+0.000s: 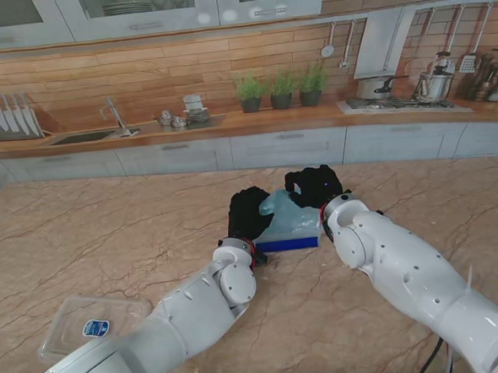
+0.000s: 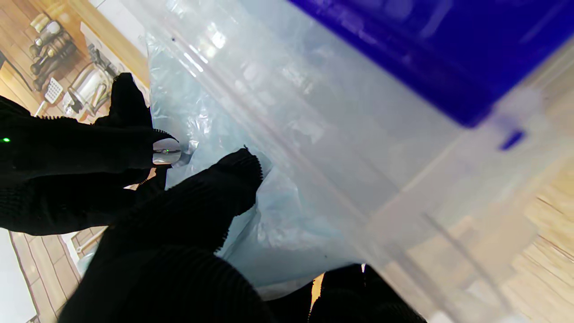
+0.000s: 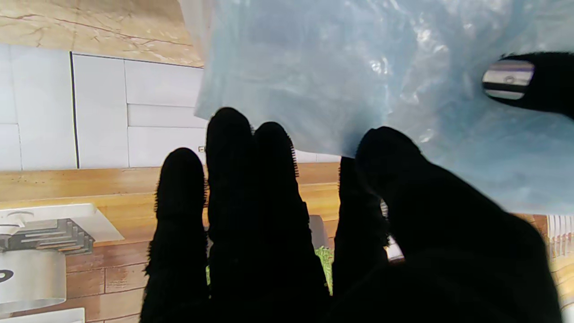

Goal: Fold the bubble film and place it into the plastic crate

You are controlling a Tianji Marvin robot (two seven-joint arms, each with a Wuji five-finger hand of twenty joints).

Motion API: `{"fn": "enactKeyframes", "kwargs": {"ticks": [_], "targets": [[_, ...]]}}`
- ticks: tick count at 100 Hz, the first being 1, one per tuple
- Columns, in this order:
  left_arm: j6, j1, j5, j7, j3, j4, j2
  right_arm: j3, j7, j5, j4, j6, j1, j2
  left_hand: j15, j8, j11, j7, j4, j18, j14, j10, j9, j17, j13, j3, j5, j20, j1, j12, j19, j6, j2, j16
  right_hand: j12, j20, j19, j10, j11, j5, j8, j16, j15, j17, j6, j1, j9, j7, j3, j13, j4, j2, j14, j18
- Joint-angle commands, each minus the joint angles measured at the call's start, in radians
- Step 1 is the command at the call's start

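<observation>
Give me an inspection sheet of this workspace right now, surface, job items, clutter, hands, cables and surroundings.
Surface: beige marble-pattern table top, bare over most of its area.
Job's things: pale blue translucent bubble film bunched over the clear plastic crate with a blue base, held between both hands.
Clutter: clear plastic lid with a blue label at the near left.
Hands: black-gloved left hand and right hand both on the film.
Cables: dark cable by the right arm.
Surroundings: kitchen counter, sink, potted herbs, stove with pots.
</observation>
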Motion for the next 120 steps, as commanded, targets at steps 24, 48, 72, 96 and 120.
{"fn": "enactKeyframes", "kwargs": {"ticks": [24,48,72,96,120], "targets": [[0.047,0.014,0.024,-0.028,0.013,-0.047,0.028,-0.081,0.025,0.016,0.054,-0.012,0.048,-0.014,-0.014,-0.027,-0.047,-0.305,0.060,-0.004,0.033,0.030,-0.026,-0.010,-0.022,-0.003,-0.141,0.022,-0.209,-0.014,-0.008,0.052,-0.044,-0.023,-0.019,0.043,0.142,-0.001,-0.019,0.059,0.017,0.018,0.028,0.042,-0.011,0.029,0.062,0.030,0.052,0.061,-0.039,-0.018,0.003,-0.033],[0.057,0.032,0.042,-0.029,0.005,-0.113,0.064,-0.178,0.003,0.045,0.140,-0.008,0.102,-0.039,-0.029,-0.093,-0.065,-0.440,0.048,0.023,0.045,0.032,-0.046,-0.010,-0.026,-0.092,-0.249,0.034,-0.292,-0.017,0.001,0.066,-0.058,-0.028,-0.011,0.078,0.221,0.022,0.003,0.072,0.001,0.027,0.062,0.085,0.047,0.024,0.078,0.028,0.082,0.089,-0.039,-0.033,0.015,-0.037],[0.042,0.078,0.070,-0.005,-0.027,-0.239,0.116,-0.265,-0.002,0.075,0.213,0.007,0.139,-0.065,0.058,-0.100,-0.063,-0.448,0.060,0.089,0.056,0.038,0.003,0.060,-0.013,-0.278,-0.225,0.137,-0.252,-0.006,0.096,0.064,0.054,0.006,-0.003,0.094,0.270,0.038,0.024,0.093,-0.022,0.029,0.095,0.118,0.081,0.017,0.101,0.031,0.102,0.117,-0.039,-0.054,0.024,-0.033],[0.049,0.164,0.053,-0.029,-0.089,-0.448,0.177,-0.311,-0.002,0.095,0.257,0.016,0.155,-0.082,0.298,-0.078,0.009,-0.390,0.072,0.166,0.111,0.055,0.260,0.032,0.200,-0.289,-0.129,0.185,-0.110,0.021,0.891,0.053,0.247,0.034,-0.003,0.100,0.291,0.041,0.028,0.106,-0.033,0.027,0.107,0.131,0.085,0.008,0.116,0.033,0.115,0.132,-0.041,-0.068,0.029,-0.032],[0.031,0.211,0.033,-0.113,-0.109,-0.569,0.221,-0.334,-0.003,0.113,0.287,0.023,0.160,-0.094,0.348,-0.073,-0.001,-0.344,0.061,0.238,0.170,0.092,0.455,0.166,0.376,-0.274,0.026,0.224,-0.098,0.004,0.987,0.073,0.231,0.020,-0.005,0.099,0.295,0.040,0.025,0.110,-0.038,0.023,0.108,0.132,0.079,0.003,0.120,0.033,0.122,0.135,-0.044,-0.072,0.031,-0.031]]}}
